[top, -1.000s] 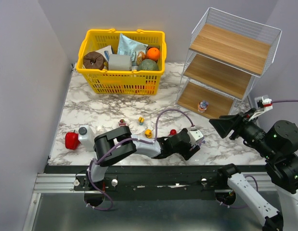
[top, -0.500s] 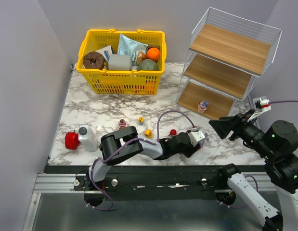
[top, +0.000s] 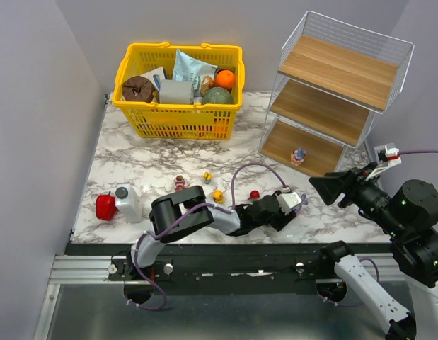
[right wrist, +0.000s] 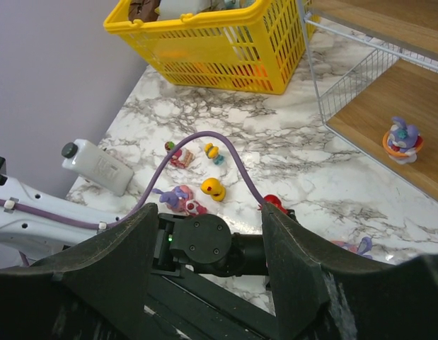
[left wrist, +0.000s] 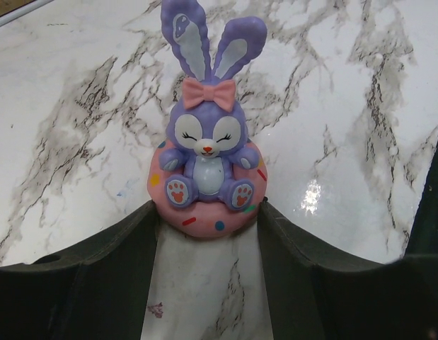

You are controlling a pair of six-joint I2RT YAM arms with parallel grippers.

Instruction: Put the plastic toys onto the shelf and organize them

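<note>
At the far left of the marble counter (top: 134,159) a red pepper-shaped object (top: 105,206) stands beside a white bottle (top: 127,202), which stands upright. Behind them, at the back, sits a yellow basket (top: 180,117) full of packages and other goods.

Loose toys are scattered in front of the basket. A pink toy (top: 180,183) comes first, then a small duck (top: 206,177) and a yellow duck (top: 218,195), all near one another. A red toy (top: 255,194) lies a little further right, just beside the left arm.

The left arm reaches low across the counter to the right. The left gripper (left wrist: 208,211) is closed to a medium width on a bunny toy (left wrist: 206,152), a purple rabbit with a pink bow seated in a pink sprinkled donut. One fingertip (left wrist: 144,227) touches each side of the donut, and the toy lies on its back on the counter.

The shelf (top: 339,92) stands at the back right. Its top and middle boards are bare, and a second bunny (top: 298,155) stands upright on the bottom board.

At the far right the right gripper (right wrist: 208,212) hangs above the counter in front of the shelf, its fingers spread wide with nothing between them.
</note>
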